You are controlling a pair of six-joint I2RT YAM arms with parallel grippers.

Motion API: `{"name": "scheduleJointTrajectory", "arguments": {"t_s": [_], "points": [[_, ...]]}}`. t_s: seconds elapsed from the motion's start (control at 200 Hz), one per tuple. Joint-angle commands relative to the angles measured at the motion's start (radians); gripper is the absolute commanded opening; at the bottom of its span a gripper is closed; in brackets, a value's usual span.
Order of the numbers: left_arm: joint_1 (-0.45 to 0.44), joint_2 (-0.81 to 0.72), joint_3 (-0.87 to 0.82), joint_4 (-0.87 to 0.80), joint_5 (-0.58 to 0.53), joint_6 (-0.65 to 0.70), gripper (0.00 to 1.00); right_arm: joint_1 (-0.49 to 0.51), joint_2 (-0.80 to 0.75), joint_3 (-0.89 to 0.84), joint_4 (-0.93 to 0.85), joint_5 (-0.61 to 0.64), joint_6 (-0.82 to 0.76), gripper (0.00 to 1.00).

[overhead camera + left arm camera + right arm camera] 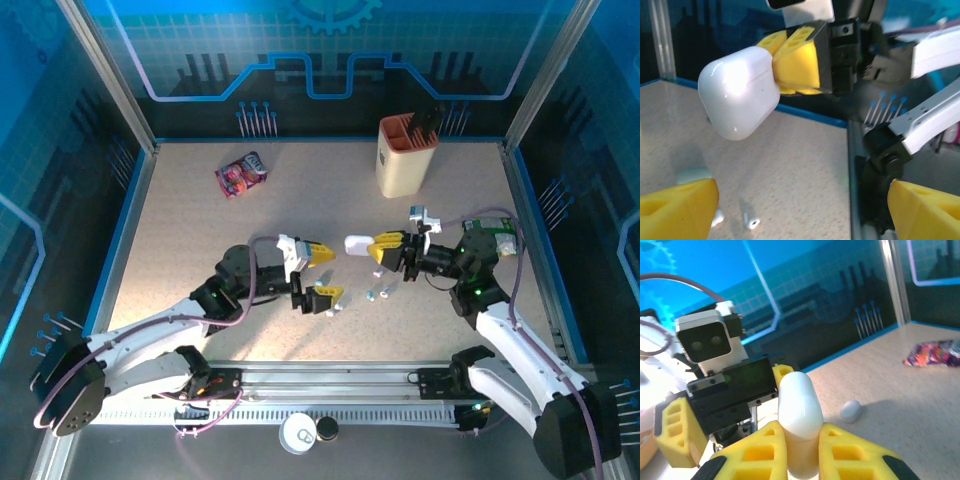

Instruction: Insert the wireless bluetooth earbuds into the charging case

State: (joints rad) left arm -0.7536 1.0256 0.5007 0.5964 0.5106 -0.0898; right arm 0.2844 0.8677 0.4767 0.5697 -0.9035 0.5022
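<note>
A few earbuds (372, 295) lie loose on the table (200, 240), near its middle and toward the near edge, just below the gap between the grippers. The charging case (357, 243) is held above the table with its lid shut. Your right gripper (380, 248) clamps it at one end, the yellow fingers (757, 452) pressing both flanks. Your left gripper (327, 274) faces the case with its jaws spread wide, holding nothing and clear of the case. A snack packet (241, 175) lies toward the far left corner. A beige holder (405, 155) stands at the far edge, right of centre.

Robot lab cell, blue-panelled aluminium frame (112, 75)
</note>
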Motion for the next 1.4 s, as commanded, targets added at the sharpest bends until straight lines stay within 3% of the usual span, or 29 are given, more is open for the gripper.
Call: {"name": "scheduleJointTrajectory", "arguments": {"t_s": [0.0, 0.22, 0.45, 0.65, 0.785, 0.865, 0.936, 1.016, 1.071, 1.166, 1.261, 1.396], "points": [[0.002, -0.008, -0.010, 0.109, 0.083, -0.067, 0.85, 0.031, 0.017, -0.005, 0.207, -0.110, 0.069, 0.14], [0.003, 0.070, 0.010, 0.219, 0.127, -0.102, 0.72, 0.090, 0.045, 0.034, 0.140, -0.119, -0.001, 0.14], [0.003, 0.124, 0.010, 0.328, 0.129, -0.167, 0.53, 0.125, 0.044, 0.052, 0.042, -0.088, -0.084, 0.14], [0.003, 0.127, 0.010, 0.325, 0.123, -0.166, 0.36, 0.135, 0.039, 0.058, -0.010, -0.069, -0.123, 0.14], [0.003, 0.127, 0.009, 0.324, 0.118, -0.165, 0.30, 0.141, 0.037, 0.060, -0.037, -0.062, -0.146, 0.14], [0.003, 0.128, 0.009, 0.311, 0.119, -0.154, 0.20, 0.141, 0.033, 0.060, -0.046, -0.050, -0.151, 0.15], [0.002, 0.128, 0.007, 0.297, 0.114, -0.137, 0.12, 0.142, 0.028, 0.060, -0.048, -0.030, -0.144, 0.26], [0.003, 0.121, 0.004, 0.277, 0.108, -0.113, 0.10, 0.145, 0.014, 0.069, -0.095, 0.029, -0.160, 0.48], [0.003, 0.115, 0.008, 0.250, 0.105, -0.091, 0.10, 0.151, 0.003, 0.087, -0.185, 0.096, -0.204, 0.56], [0.003, 0.105, 0.015, 0.199, 0.109, -0.051, 0.09, 0.166, -0.007, 0.131, -0.350, 0.236, -0.264, 0.61], [0.003, 0.094, 0.016, 0.158, 0.114, -0.006, 0.09, 0.168, -0.015, 0.152, -0.390, 0.328, -0.245, 0.63], [0.003, 0.074, 0.015, 0.097, 0.097, 0.053, 0.09, 0.170, -0.016, 0.164, -0.401, 0.364, -0.215, 0.66]]}}
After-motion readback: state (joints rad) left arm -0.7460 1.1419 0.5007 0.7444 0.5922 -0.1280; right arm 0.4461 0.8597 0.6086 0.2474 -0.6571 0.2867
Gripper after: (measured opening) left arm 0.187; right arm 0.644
